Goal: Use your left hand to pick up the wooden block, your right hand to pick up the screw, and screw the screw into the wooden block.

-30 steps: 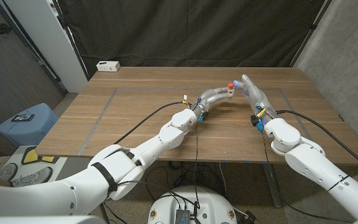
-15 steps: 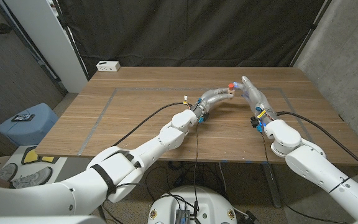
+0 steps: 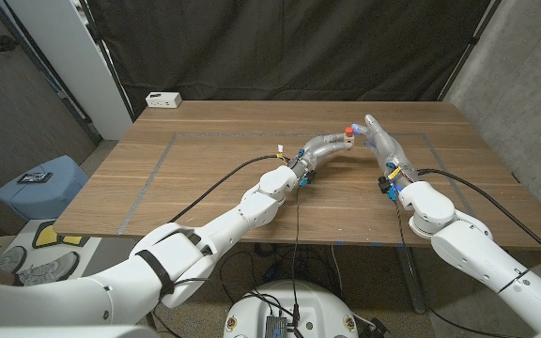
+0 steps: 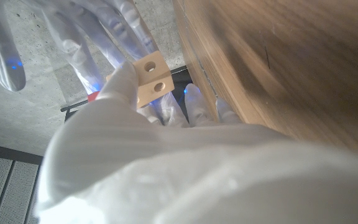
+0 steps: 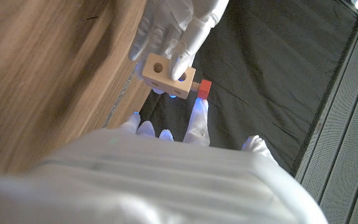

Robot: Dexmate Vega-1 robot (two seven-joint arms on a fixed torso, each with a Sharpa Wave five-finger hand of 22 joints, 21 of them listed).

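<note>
Left hand (image 3: 325,145) grips wooden block (image 5: 165,76) above table (image 3: 205,178), around 1 o'clock from table centre. Screw (image 5: 202,87) sits partly in the block's end, red head out, long axis in line with the block, pointing up. Right hand's fingers (image 5: 197,115) are spread just beside the screw head; they do not hold it.

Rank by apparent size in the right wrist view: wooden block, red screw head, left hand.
1. left hand
2. wooden block
3. red screw head
The three sit together, so nearness hardly distorts this.
</note>
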